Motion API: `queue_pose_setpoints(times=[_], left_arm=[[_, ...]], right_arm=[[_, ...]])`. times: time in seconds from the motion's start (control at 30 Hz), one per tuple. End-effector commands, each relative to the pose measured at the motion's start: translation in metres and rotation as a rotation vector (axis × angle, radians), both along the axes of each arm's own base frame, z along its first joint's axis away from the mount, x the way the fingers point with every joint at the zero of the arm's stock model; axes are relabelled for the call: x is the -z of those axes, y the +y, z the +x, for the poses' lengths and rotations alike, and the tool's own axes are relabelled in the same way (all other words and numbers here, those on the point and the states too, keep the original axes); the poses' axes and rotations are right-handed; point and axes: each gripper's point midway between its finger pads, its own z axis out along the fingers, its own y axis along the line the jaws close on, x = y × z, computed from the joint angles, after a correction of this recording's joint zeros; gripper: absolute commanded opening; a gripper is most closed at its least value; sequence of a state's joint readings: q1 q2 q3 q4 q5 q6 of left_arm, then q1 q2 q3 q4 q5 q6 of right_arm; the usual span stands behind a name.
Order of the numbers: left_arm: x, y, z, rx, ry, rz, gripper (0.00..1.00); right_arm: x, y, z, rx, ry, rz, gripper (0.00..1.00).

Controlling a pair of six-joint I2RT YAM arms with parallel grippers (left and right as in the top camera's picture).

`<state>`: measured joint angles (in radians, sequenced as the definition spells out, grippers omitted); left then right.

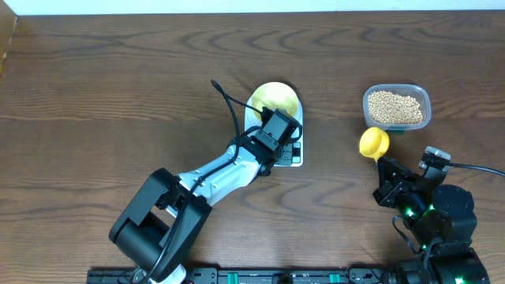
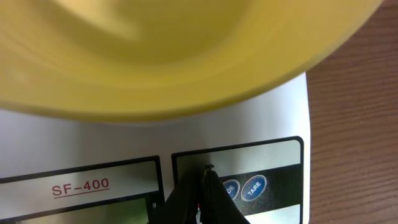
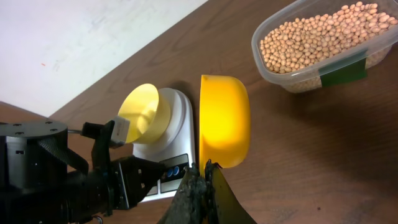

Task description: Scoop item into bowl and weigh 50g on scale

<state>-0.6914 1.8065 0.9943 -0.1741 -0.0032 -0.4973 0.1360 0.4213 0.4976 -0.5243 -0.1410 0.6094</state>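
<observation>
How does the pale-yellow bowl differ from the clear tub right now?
The bowl is round, opaque pale yellow; the tub is clear and rounded-rectangular. The bowl sits on the scale; the tub sits on the table. The bowl looks empty; the tub holds beans. Both are open-topped.

Wood-grain table [image 1: 95,95], seemingly glossy plastic bowl [image 1: 276,95]

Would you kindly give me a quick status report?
Left gripper shut, tip at buttons on scale. Right gripper shut on yellow scoop. Empty bowl on scale; beans in tub. Left gripper crowds bowl.
</observation>
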Motion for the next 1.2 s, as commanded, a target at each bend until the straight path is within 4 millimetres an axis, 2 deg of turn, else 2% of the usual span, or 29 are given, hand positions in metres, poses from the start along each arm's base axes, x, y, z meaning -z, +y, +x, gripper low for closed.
queue_pose_setpoints(times=[0.0,0.2,0.57,0.63,0.7,0.73,0.87,0.97,1.0,1.03,1.07,1.1,1.17], left_arm=[[0.025,0.01,-0.01,-0.007,0.062,0.054,0.07],[0.03,0.013,-0.024,0.007,0.123,0.069,0.08],[0.031,0.011,-0.027,0.006,0.14,0.052,0.07],[0.03,0.016,-0.023,0.0,0.122,0.074,0.07],[0.018,0.023,-0.019,-0.006,0.112,0.084,0.07],[0.001,0.028,-0.018,-0.018,0.108,0.077,0.07],[-0.047,0.034,-0.021,-0.025,0.055,0.034,0.07],[-0.096,0.041,-0.03,0.004,-0.029,-0.01,0.09],[-0.103,0.042,-0.032,0.016,-0.044,-0.013,0.15],[-0.122,0.049,-0.037,0.039,-0.084,-0.013,0.34],[-0.132,0.056,-0.041,0.034,-0.111,-0.005,0.62],[-0.139,0.059,-0.042,0.026,-0.128,-0.004,0.98],[-0.153,0.079,-0.048,-0.01,-0.165,0.04,0.98]], right_arm=[[-0.012,-0.003,0.001,0.01,-0.031,-0.004,0.01],[-0.012,-0.003,0.001,0.01,-0.031,-0.005,0.01],[-0.012,-0.003,0.001,0.01,-0.029,-0.004,0.01],[-0.012,-0.003,0.0,0.01,-0.028,-0.005,0.01],[-0.01,-0.003,0.0,0.01,-0.02,-0.006,0.01],[-0.008,-0.003,-0.001,0.01,-0.012,-0.007,0.01],[-0.002,-0.003,-0.004,0.01,0.014,-0.011,0.01],[0.002,-0.003,-0.006,0.008,0.033,-0.012,0.01],[0.003,-0.002,-0.007,0.002,0.039,-0.01,0.01],[0.004,-0.001,-0.008,-0.004,0.044,-0.008,0.01],[0.005,0.0,-0.009,-0.012,0.049,-0.005,0.01],[0.005,0.001,-0.009,-0.017,0.052,-0.002,0.01],[0.007,0.002,-0.011,-0.022,0.061,-0.001,0.01]])
